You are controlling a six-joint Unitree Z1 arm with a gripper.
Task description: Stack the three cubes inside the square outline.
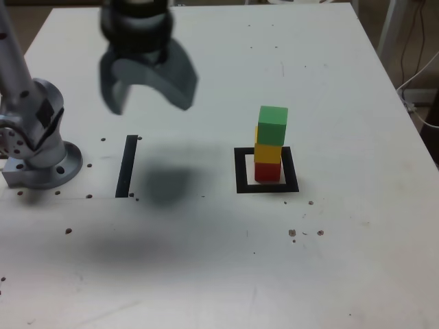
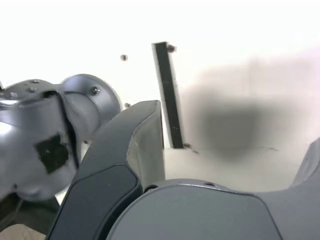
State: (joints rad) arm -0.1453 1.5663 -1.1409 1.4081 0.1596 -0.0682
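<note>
Standing stacked inside one square outline [image 1: 242, 185]: three cubes [image 1: 272, 125].

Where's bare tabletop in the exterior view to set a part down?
Likely usable: right of the square outline, or between it and the black strip, though the open gripper hangs near that gap. Crowded: inside the outline, under the stacked cubes.
</note>
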